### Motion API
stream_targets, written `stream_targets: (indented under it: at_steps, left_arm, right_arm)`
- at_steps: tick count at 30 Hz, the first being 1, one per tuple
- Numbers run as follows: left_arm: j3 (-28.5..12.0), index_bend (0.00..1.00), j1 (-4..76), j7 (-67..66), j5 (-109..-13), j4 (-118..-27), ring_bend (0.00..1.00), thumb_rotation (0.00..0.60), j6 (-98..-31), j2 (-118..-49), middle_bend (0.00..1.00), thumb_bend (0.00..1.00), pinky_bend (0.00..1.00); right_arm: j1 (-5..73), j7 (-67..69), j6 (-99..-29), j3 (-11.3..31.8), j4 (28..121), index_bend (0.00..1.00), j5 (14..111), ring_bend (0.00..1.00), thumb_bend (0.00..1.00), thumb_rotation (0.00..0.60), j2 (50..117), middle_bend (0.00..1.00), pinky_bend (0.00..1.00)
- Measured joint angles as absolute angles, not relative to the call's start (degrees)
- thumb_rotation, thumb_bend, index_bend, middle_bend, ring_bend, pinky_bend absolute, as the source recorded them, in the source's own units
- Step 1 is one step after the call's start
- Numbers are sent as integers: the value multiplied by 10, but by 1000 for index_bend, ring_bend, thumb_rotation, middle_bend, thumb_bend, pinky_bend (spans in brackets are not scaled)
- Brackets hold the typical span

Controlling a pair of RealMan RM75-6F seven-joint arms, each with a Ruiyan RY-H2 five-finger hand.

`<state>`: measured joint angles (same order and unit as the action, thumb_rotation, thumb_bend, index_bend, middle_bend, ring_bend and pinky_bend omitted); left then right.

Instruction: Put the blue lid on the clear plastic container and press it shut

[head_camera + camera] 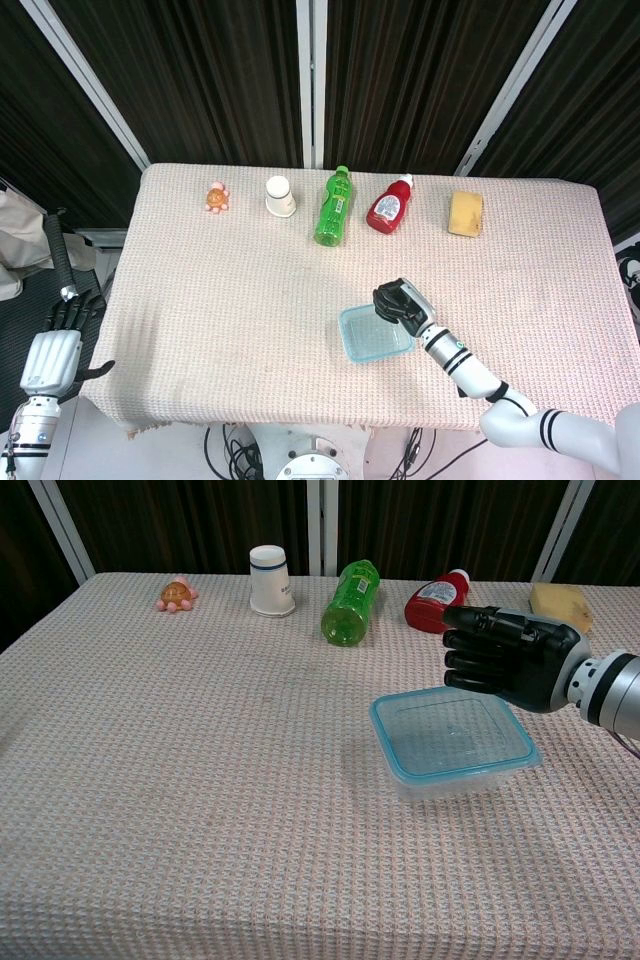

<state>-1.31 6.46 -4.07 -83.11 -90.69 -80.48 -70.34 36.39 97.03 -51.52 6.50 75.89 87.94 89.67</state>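
The clear plastic container stands on the table right of centre, with the blue lid lying on top of it. In the head view the blue lid shows as a light-blue rectangle. My right hand hovers just above and behind the lid's far right corner, fingers curled in a fist, holding nothing. From the head view, the right hand sits at the lid's far right edge. My left hand hangs beside the table's left edge, off the cloth, empty with fingers apart.
Along the far edge lie a small orange toy, a white cup, a green bottle, a red ketchup bottle and a yellow sponge. The pink woven tablecloth covers the table.
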Motion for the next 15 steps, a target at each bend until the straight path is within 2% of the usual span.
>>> stream_targets:
  at_steps: [8, 15]
  left_arm:
    - [-13, 80, 65, -39, -831, -905, 0, 600, -805, -703, 4, 56, 0]
    - [-12, 79, 64, -35, -831, -902, 0, 600, -805, -704, 4, 55, 0]
  right_arm:
    - [380, 1017, -514, 38, 714, 1000, 899, 1000, 823, 600, 918, 1000, 1000]
    - [383, 1025, -520, 30, 705, 1000, 898, 1000, 833, 600, 924, 1000, 1000]
